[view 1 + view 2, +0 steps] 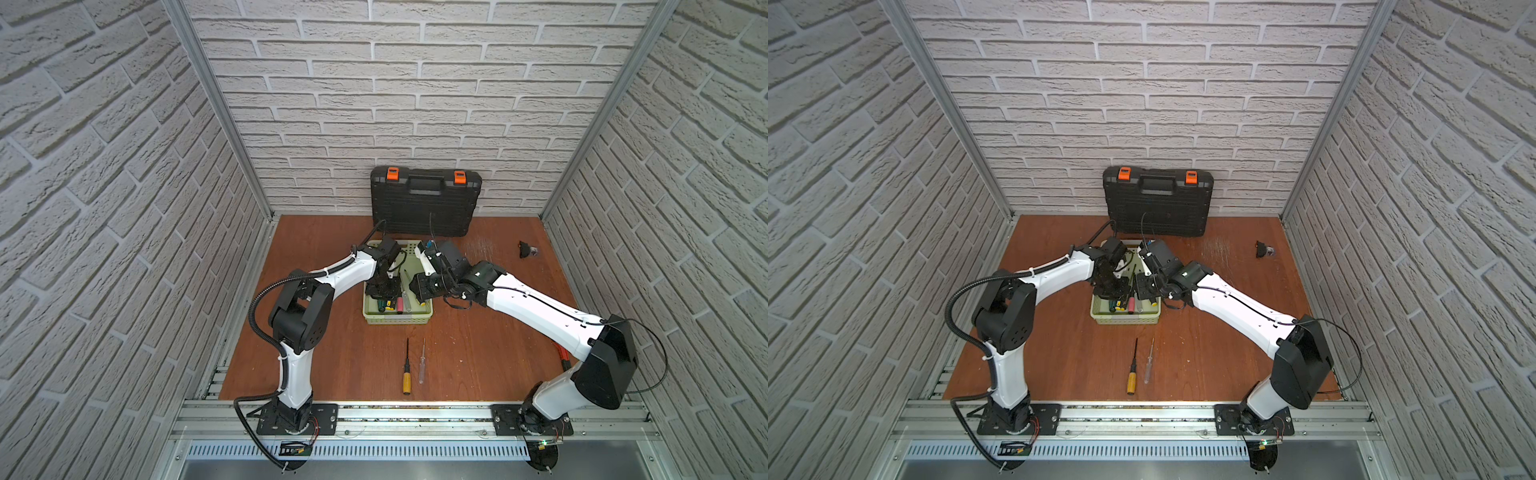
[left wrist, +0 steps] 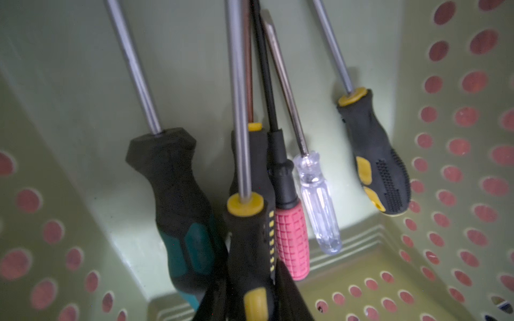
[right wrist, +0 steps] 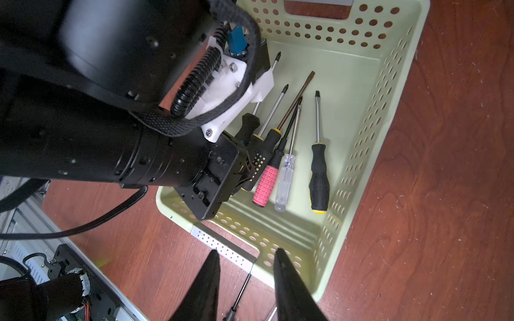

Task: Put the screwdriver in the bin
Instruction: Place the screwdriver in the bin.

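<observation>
The pale green bin [image 1: 399, 320] [image 1: 1125, 321] sits mid-table and holds several screwdrivers. My left gripper [image 1: 384, 293] [image 2: 250, 278] is down inside it, shut on a black-and-yellow screwdriver [image 2: 244, 236] [image 3: 258, 159] by its handle. That screwdriver lies among a teal-handled one [image 2: 178, 194], a pink-handled one [image 2: 292, 239], a clear-handled one [image 2: 317, 200] and another black-and-yellow one [image 2: 381, 155]. My right gripper [image 1: 417, 293] [image 3: 246, 251] hovers open over the bin's near short rim [image 3: 314, 280], with nothing between its fingers.
A yellow-handled screwdriver [image 1: 406, 376] and a clear-handled one [image 1: 422, 365] lie on the wooden table in front of the bin. A black toolcase [image 1: 426, 203] leans on the back wall. A small black object [image 1: 527, 249] lies at the far right.
</observation>
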Robot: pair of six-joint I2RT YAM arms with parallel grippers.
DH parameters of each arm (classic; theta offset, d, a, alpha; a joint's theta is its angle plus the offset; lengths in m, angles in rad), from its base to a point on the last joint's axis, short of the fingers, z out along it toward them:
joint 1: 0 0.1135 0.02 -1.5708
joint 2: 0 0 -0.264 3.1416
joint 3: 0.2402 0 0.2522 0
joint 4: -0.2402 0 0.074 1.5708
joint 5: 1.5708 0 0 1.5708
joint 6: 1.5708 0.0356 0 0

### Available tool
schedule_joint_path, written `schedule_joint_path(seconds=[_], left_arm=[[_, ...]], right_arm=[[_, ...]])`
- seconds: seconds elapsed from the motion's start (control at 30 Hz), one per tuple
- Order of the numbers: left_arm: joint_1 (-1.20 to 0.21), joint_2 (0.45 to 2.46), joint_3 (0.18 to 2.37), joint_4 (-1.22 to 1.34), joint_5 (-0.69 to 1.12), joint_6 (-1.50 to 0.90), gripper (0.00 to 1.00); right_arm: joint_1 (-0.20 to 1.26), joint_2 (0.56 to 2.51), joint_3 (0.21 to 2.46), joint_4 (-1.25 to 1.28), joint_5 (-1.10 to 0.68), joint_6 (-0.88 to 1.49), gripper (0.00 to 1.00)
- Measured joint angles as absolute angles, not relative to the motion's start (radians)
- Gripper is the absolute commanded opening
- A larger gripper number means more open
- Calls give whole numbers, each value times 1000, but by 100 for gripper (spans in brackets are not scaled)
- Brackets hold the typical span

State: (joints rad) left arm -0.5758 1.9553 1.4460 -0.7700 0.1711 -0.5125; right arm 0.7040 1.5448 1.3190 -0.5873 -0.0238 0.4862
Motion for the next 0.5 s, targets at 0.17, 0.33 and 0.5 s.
schedule_joint_path(seconds=[0.17,0.33,0.5], left_arm=[[-577,1955,1444,-757,173,-519,40],[-577,1949,1444,-757,171,-521,41],[-577,1895,1420,-765,139,-529,41]], right_arm=[[704,1545,1318,-588,-24,486,38],[705,1545,1318,-588,-24,485,41],[718,1544,1318,-589,-19,490,41]])
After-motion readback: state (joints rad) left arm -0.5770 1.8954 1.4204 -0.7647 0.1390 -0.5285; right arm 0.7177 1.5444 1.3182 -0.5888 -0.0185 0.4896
